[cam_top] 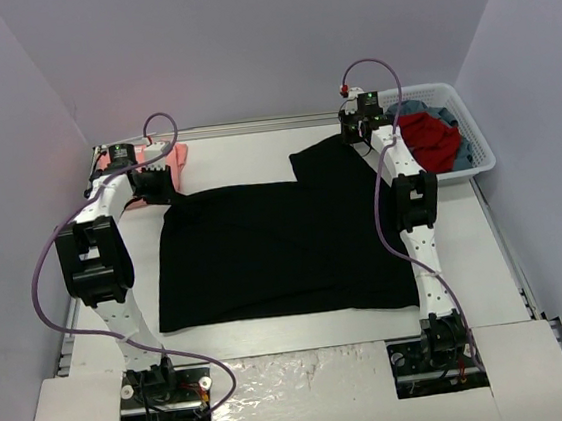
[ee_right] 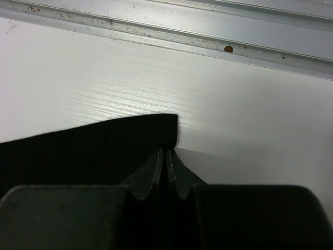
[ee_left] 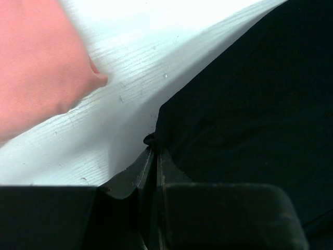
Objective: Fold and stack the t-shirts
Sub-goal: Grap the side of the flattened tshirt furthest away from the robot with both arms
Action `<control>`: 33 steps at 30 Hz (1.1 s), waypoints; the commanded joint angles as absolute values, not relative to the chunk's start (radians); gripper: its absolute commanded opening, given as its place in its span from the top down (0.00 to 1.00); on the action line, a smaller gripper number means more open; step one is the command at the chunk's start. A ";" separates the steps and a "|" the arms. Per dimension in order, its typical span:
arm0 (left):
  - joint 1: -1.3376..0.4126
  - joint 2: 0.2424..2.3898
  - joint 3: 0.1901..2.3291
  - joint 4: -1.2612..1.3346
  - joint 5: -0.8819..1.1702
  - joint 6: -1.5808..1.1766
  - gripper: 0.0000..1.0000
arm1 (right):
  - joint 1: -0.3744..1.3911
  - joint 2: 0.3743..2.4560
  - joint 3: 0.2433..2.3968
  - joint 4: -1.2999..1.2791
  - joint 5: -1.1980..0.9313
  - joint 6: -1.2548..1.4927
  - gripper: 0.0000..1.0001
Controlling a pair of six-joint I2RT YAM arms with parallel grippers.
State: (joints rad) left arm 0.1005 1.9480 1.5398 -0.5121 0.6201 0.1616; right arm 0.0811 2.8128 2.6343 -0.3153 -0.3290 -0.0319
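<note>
The black t-shirt [cam_top: 285, 245] lies spread flat across the middle of the table. My left gripper [cam_top: 165, 189] is at its far left corner, jaws shut, with a small pinch of the black cloth [ee_left: 250, 94] bunched at the left gripper's [ee_left: 155, 151] tips. My right gripper [cam_top: 355, 134] sits at the shirt's far right corner. In the right wrist view the right gripper's [ee_right: 167, 152] jaws are pressed together on the corner edge of the black cloth [ee_right: 88, 146]. The salmon-pink t-shirt [cam_top: 180, 156] lies folded at the far left, just beyond the left gripper, and fills the pink area [ee_left: 36, 62].
A white plastic basket [cam_top: 480, 144] at the far right holds red cloth [cam_top: 429, 140] and blue cloth. An aluminium rail [ee_right: 208, 31] runs along the table's far edge, close beyond the right gripper. Grey walls enclose the table.
</note>
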 commanded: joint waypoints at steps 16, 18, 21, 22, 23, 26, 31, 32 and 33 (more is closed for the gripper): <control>0.106 1.902 1.634 -0.575 0.632 0.196 0.98 | 0.100 2.584 2.550 -0.353 -0.250 -0.123 1.00; 0.106 1.887 1.632 -0.581 0.637 0.207 0.98 | 0.094 2.539 2.513 -0.351 -0.249 -0.132 1.00; 0.106 1.861 1.614 -0.581 0.643 0.216 0.98 | 0.081 2.459 2.442 -0.350 -0.255 -0.135 1.00; 0.106 1.855 1.609 -0.581 0.643 0.219 0.98 | 0.078 2.418 2.424 -0.351 -0.256 -0.133 1.00; 0.107 1.849 1.603 -0.584 0.650 0.221 0.98 | 0.074 2.396 2.383 -0.351 -0.261 -0.132 1.00; 0.113 1.804 1.572 -0.578 0.661 0.227 0.98 | 0.060 2.306 2.285 -0.351 -0.281 -0.123 1.00; 0.126 1.753 1.526 -0.603 0.676 0.259 0.98 | 0.028 2.111 2.094 -0.353 -0.321 -0.110 1.00; 0.127 1.737 1.519 -0.607 0.683 0.265 0.98 | 0.022 2.082 2.062 -0.353 -0.328 -0.112 1.00; 0.133 1.727 1.508 -0.614 0.695 0.271 0.98 | 0.015 2.053 1.998 -0.354 -0.345 -0.112 1.00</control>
